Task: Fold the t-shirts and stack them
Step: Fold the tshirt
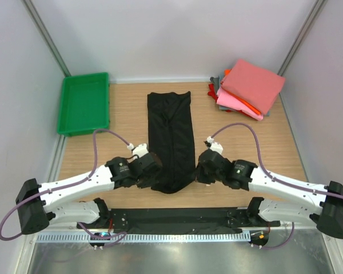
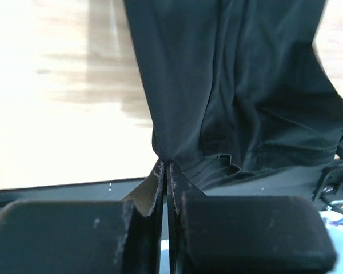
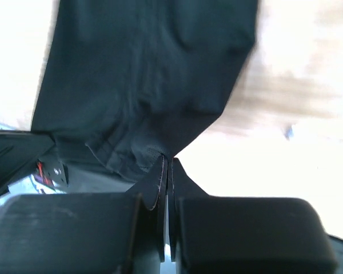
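Note:
The plain black t-shirt (image 1: 171,134) lies folded into a long narrow strip down the middle of the table. My left gripper (image 1: 150,171) is shut on its near left corner, with the cloth (image 2: 228,85) pinched at the fingertips (image 2: 159,174). My right gripper (image 1: 198,170) is shut on the near right corner, with the cloth (image 3: 148,74) pinched at its fingertips (image 3: 160,171). The near end of the shirt is lifted and bunched between the two grippers. A stack of folded t-shirts (image 1: 248,88) in salmon-pink, pink, red, orange and grey sits at the back right.
A green plastic tray (image 1: 84,103) stands at the back left. White walls close in the table on the left, back and right. A black strip (image 1: 177,217) runs along the near edge between the arm bases.

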